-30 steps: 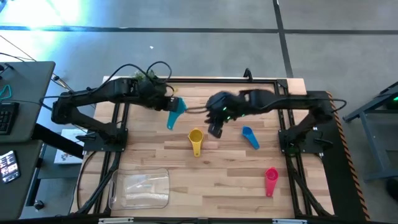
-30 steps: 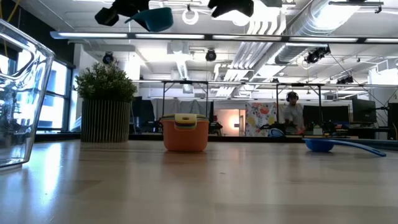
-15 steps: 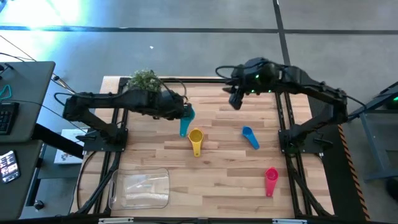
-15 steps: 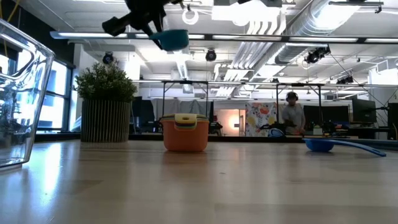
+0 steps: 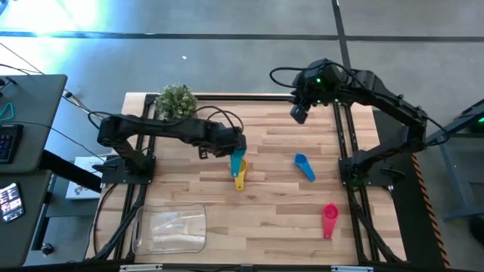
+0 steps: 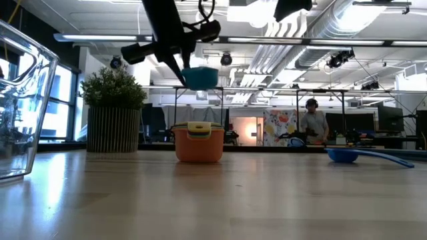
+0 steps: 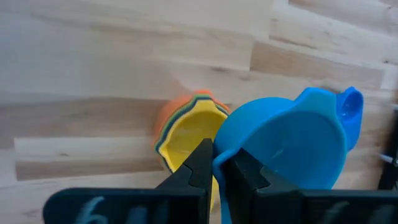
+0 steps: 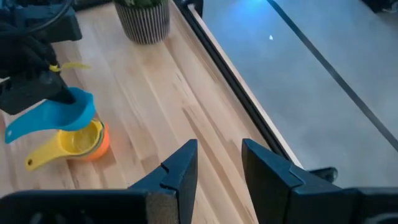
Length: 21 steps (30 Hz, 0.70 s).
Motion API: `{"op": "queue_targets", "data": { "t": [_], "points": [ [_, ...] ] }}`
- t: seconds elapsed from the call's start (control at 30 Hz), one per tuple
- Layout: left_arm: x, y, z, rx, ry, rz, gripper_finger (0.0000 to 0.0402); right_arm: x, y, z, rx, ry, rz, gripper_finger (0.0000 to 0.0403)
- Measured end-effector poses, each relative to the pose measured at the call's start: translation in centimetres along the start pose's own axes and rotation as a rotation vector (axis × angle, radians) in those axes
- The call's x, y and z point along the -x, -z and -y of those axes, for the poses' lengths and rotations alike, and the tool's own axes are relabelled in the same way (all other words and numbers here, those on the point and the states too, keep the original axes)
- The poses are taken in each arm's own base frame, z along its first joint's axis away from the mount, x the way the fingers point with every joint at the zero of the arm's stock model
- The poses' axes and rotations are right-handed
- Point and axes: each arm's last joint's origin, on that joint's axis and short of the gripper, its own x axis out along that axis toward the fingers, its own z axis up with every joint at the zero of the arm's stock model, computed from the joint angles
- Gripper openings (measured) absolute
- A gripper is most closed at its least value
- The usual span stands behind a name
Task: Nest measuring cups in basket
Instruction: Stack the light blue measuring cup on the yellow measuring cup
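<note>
My left gripper (image 5: 236,148) is shut on the light blue cup (image 5: 238,160), which hangs just above a nested stack (image 5: 239,174) with the orange cup outermost and the yellow cup on top. In the low view the light blue cup (image 6: 200,77) floats over the stack (image 6: 199,141). The dark blue cup (image 5: 304,166) and the red cup (image 5: 330,219) lie on the table. The clear basket (image 5: 169,229) sits near the near left corner. My right gripper (image 5: 300,113) is open, raised near the far edge. The purple cup does not show. My left gripper pinches the rim of the light blue cup's bowl (image 7: 219,155) between its two fingers (image 7: 202,163), on the side where the handle (image 7: 350,102) joins. The fingers come from above, slanting down. The cup is lifted clear, roughly upright, over the yellow cup (image 7: 186,134).
A potted plant (image 5: 175,100) stands at the far left of the table. Black frame rails run along the table's far and side edges. Bare wood lies between the stack and the basket. A person (image 6: 312,120) shows in the room behind.
My left gripper has carried the light blue cup toward the table's right and near side and lowered it until it hangs over the stack. My right gripper has drawn back from the table's middle toward the far edge and the right, rising.
</note>
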Motion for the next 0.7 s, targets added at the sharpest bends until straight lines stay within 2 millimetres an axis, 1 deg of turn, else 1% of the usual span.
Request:
{"op": "queue_targets", "data": {
  "t": [0.33,0.6,0.7],
  "points": [
    [-2.2,1.4,0.7,0.082,0.005,-0.030,0.0017,-0.1,0.4,0.5,0.048,0.012,-0.038,0.0117],
    [-3.5,2.6,0.5,0.129,-0.038,-0.033,0.0017,-0.1,0.4,0.5,0.081,0.010,-0.048,0.0117],
    [-4.0,2.9,0.2,0.139,-0.079,-0.027,0.0017,-0.1,0.5,0.5,0.083,0.010,-0.056,0.0117]
  ]
}}
